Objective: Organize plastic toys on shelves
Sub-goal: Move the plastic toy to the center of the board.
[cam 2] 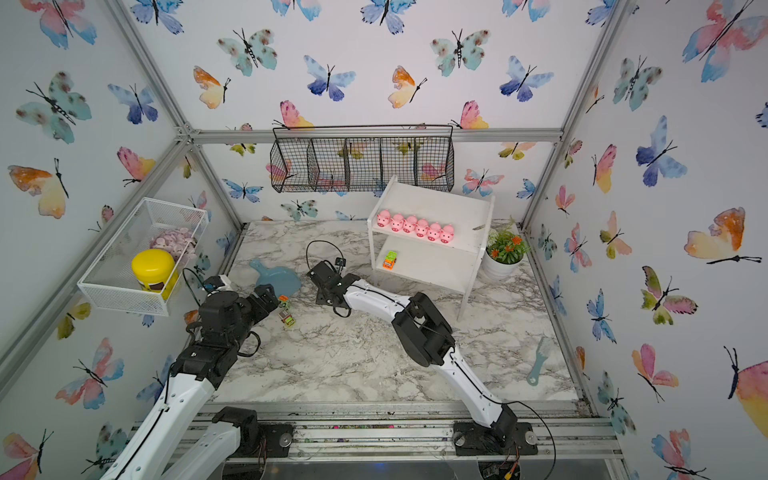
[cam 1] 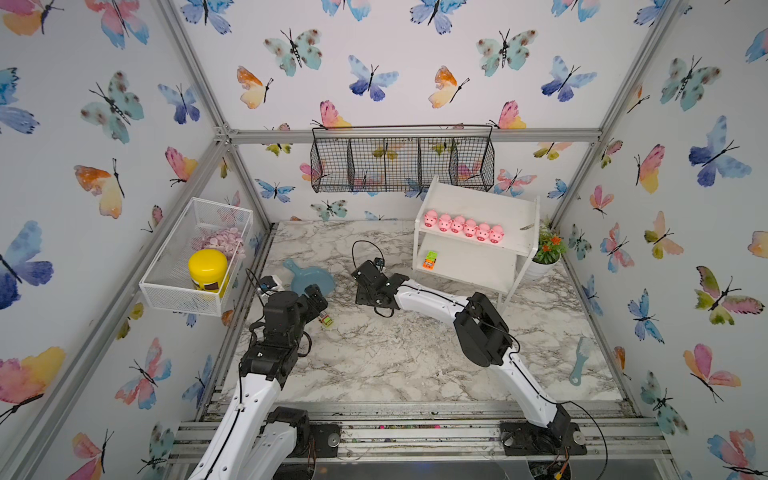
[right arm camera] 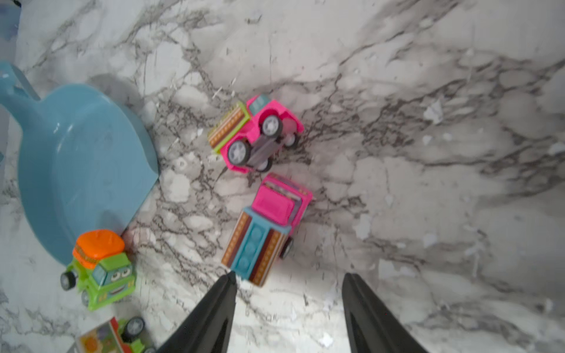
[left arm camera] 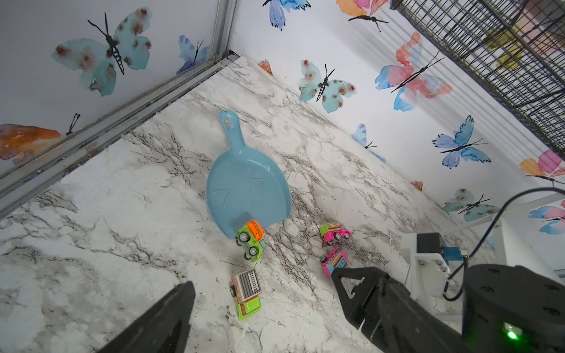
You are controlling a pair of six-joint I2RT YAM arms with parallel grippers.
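A small white two-tier wooden shelf unit stood at the back right of a marble-patterned table. Six small glossy pink pig figures sat in a tight row, touching one another, along the front edge of its top board. One tiny orange and green toy truck rested on the lower board, near its left end.

Four more toy trucks lay on the table, well apart from the shelf, near a flat blue pan-shaped dish with a handle. A green truck with an orange drum touched the dish's open edge. A green truck with a striped back lay near it. A pink truck with a green striped bed was tipped on its side, underside showing. A pink truck with a blue striped back stood upright just beside that one.

The left gripper hovered well above the green truck with a striped back, its jaws spread wide and gripping nothing. The right gripper pointed down at the table, jaws partly apart with nothing between them. One fingertip was just beside the pink truck with a blue striped back; whether it touched was unclear.

On the left wall a white mesh basket held a yellow-lidded jar and pale pink discs. A black wire basket hung on the back wall.
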